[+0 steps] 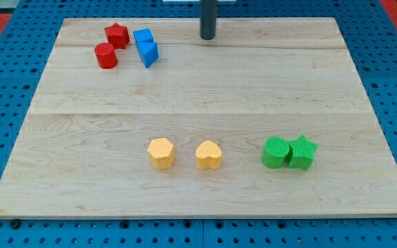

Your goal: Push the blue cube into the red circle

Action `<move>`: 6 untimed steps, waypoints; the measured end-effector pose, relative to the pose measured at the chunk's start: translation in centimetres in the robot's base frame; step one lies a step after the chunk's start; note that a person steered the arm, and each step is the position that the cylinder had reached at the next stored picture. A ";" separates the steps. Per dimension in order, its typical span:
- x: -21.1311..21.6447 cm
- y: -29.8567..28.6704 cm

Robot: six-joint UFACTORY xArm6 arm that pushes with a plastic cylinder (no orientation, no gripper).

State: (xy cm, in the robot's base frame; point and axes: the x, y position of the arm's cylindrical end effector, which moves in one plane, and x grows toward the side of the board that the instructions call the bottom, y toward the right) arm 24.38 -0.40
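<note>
The blue cube (pixel 143 37) sits near the view's top left, touching a second blue block, wedge-like (pixel 149 54), just below it. The red circle, a short cylinder (pixel 105 56), lies to their left, with a small gap between it and the blue pair. A red star (pixel 117 34) touches the red cylinder at its upper right, and stands just left of the blue cube. My tip (pixel 207 37) rests on the board near the view's top centre, well to the right of the blue cube, touching no block.
A yellow hexagon (pixel 160 152) and a yellow heart (pixel 209 155) lie at the lower centre. A green cylinder (pixel 276 152) and a green star (pixel 302 152) touch each other at the lower right. The wooden board (pixel 198 89) lies on a blue pegboard.
</note>
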 end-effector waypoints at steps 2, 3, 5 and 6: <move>0.2 -6.6; 1.0 -8.8; 1.1 -11.9; 1.1 -11.8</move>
